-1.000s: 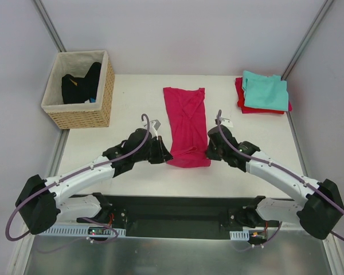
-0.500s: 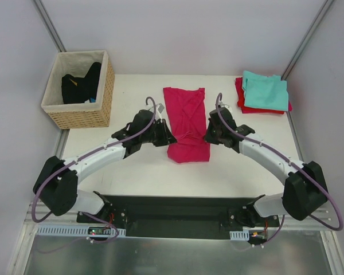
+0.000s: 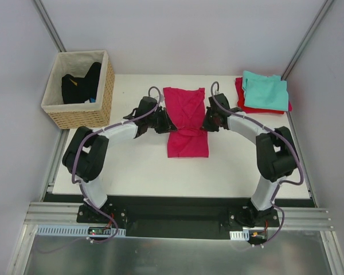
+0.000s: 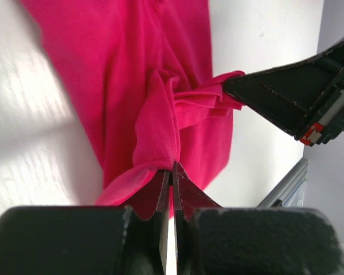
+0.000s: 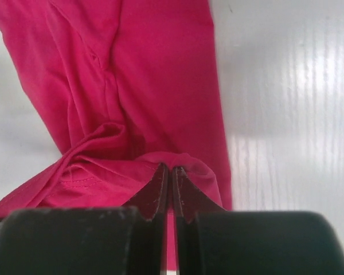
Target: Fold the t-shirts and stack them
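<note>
A white table (image 3: pixel 132 166) is enclosed by pale grey walls (image 3: pixel 178 34). At its middle the magenta t-shirt (image 3: pixel 187 146) is laid lengthwise, with bunched folds clenched by the left tool (image 4: pixel 172 169) and the right tool (image 5: pixel 169 171). The teal t-shirt (image 3: pixel 266 94) is stacked on the red t-shirt (image 3: pixel 241 103) at the far right corner.

**A robot test cell in a lab**

Plain pale walls (image 3: pixel 178 34) close in a white tabletop (image 3: pixel 132 172), with bare metal struts (image 3: pixel 50 26) running up the frame's upper corners. Along the bottom edge, a cabled left arm (image 3: pixel 112 134) and right arm (image 3: pixel 246 127) are bolted to a black base plate (image 3: pixel 178 220) beside a perforated metal rail (image 3: pixel 57 231). A wicker basket (image 3: pixel 80 117) sits at upper left.
</note>
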You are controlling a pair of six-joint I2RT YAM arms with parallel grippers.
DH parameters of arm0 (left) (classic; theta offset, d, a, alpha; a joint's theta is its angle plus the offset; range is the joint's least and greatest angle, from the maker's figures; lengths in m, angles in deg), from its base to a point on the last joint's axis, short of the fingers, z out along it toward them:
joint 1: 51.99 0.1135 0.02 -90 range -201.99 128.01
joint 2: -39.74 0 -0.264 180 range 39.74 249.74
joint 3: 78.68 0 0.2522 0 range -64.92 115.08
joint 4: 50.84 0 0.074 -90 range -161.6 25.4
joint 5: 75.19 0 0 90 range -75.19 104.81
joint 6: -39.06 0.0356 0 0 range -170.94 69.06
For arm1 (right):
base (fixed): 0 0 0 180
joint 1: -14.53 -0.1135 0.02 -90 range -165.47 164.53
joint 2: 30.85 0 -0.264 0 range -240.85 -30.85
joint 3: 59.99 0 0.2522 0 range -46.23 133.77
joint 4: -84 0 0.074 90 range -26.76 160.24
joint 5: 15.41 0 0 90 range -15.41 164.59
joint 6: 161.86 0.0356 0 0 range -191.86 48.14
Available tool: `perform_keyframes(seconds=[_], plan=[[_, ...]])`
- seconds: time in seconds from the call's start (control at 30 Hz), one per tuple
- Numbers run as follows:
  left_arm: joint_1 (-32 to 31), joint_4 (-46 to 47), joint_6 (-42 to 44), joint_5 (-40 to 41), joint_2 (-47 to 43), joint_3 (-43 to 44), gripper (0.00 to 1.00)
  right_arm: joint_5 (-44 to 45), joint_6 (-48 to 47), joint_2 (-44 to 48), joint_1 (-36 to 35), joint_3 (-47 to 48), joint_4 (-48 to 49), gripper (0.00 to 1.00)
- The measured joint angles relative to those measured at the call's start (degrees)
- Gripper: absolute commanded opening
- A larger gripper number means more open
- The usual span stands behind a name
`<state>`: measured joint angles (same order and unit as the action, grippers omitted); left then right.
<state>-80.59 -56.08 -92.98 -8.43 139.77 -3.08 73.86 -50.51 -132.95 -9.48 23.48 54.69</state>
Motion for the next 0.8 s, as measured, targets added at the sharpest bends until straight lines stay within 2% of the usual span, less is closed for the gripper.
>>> perform_keyframes(seconds=[0.07,0.1,0.17,0.2,0.23,0.27,0.3,0.33,0.47,0.57,0.8], plan=[[1.2,0.9,-0.3,-0.9,2.3,0.8,0.0,-1.0,0.0,-2.8,0.3,1.7,0.5,0.03],[1.9,1.3,-0.4,-1.5,3.3,1.0,0.0,-1.4,0.0,-3.8,0.3,2.2,0.6,0.22],[3.1,1.8,-0.6,-2.4,4.9,1.4,0.0,-1.9,-0.1,-5.3,0.5,3.0,0.8,0.5],[3.7,2.1,-0.6,-2.7,5.6,1.7,0.0,-2.1,-0.5,-6.0,0.5,3.4,0.9,0.73],[4.1,2.2,-0.6,-3.1,6.2,2.1,0.23,-2.2,-0.5,-6.4,0.5,3.8,1.1,0.8],[4.5,2.4,-0.7,-3.4,6.7,2.4,0.37,-2.3,-0.6,-6.6,0.6,4.0,1.3,0.85],[4.9,2.5,-0.6,-3.6,7.1,2.7,0.6,-2.3,-0.9,-6.6,0.6,4.1,1.5,0.93],[5.2,2.7,-0.5,-3.8,7.3,2.9,0.99,-2.3,-1.0,-6.6,0.6,4.2,1.7,0.96],[5.4,3.3,-0.5,-4.5,6.9,3.9,0.99,-1.4,-1.8,-5.5,0.7,4.2,2.3,0.99],[5.3,2.8,-0.2,-4.9,3.4,3.6,0.99,0.5,-2.6,0.0,0.4,2.3,1.6,0.99],[1.8,5.1,-0.5,-4.9,-18.4,-0.6,0.99,4.0,-3.3,21.4,-4.5,-1.8,1.0,0.98]])
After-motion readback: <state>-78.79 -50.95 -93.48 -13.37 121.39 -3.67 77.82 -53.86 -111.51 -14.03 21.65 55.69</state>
